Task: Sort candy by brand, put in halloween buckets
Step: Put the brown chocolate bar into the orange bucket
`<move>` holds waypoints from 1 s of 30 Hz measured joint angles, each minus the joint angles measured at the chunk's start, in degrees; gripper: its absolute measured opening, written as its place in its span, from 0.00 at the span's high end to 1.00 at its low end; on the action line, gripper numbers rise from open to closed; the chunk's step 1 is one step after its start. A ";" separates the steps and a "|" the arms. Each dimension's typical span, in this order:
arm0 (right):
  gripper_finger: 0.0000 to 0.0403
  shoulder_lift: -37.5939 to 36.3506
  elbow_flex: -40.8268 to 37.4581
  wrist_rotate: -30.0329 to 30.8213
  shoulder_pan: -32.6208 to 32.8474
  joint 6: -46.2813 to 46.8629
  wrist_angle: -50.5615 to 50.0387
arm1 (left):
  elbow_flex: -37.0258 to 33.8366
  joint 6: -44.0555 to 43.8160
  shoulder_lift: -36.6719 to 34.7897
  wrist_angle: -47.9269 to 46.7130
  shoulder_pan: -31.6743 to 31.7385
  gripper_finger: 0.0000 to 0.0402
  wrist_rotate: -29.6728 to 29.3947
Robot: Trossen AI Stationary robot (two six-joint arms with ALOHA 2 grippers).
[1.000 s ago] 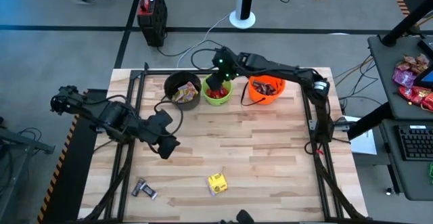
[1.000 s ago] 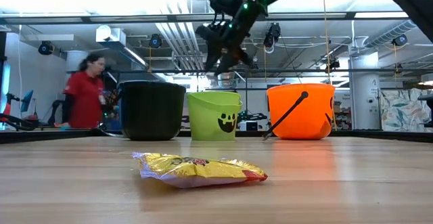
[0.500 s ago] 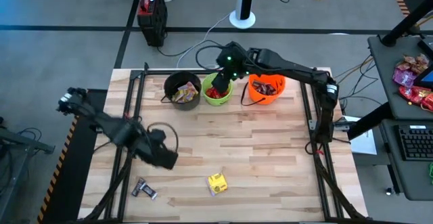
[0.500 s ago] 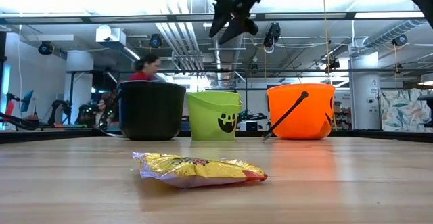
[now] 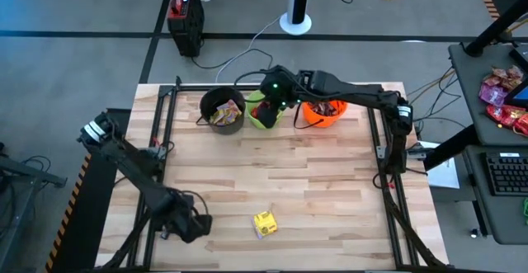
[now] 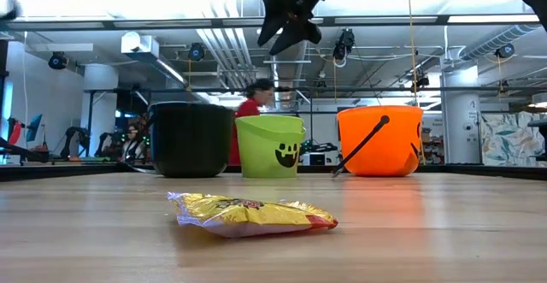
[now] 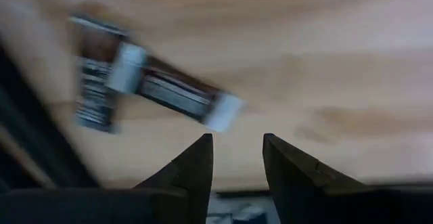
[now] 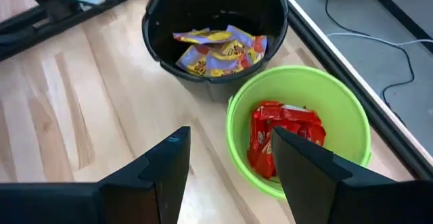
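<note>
The wooden bench (image 5: 330,190) carries three buckets in a row along its far edge: black (image 5: 221,110) with yellow packets (image 8: 218,49), green (image 5: 262,115) with red bars (image 8: 283,137), orange (image 5: 323,112) with dark bars. The right pincer (image 8: 230,149) hangs above the green bucket, fingers apart, empty. The left pincer (image 7: 237,153), fingers apart, hovers over two dark bars (image 7: 145,82) near the bench's front left corner. One yellow packet (image 5: 264,223) lies near the front edge.

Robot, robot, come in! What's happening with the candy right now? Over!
Left gripper open, low over two dark bars. Right gripper open, empty, above green bucket of red bars. Yellow packet loose on table. Nothing in the way.
</note>
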 joint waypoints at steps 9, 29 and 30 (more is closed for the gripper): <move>0.51 0.00 -3.62 -0.02 0.29 0.21 -0.06 | -6.94 0.86 -0.02 -2.81 -0.48 0.77 4.76; 0.51 0.00 -5.34 -0.39 0.39 2.62 1.00 | -2.16 4.60 11.38 -2.12 -2.34 0.79 9.26; 0.51 0.00 -5.34 -0.38 0.39 2.77 1.20 | -2.16 5.46 11.81 -1.50 -2.35 0.79 9.40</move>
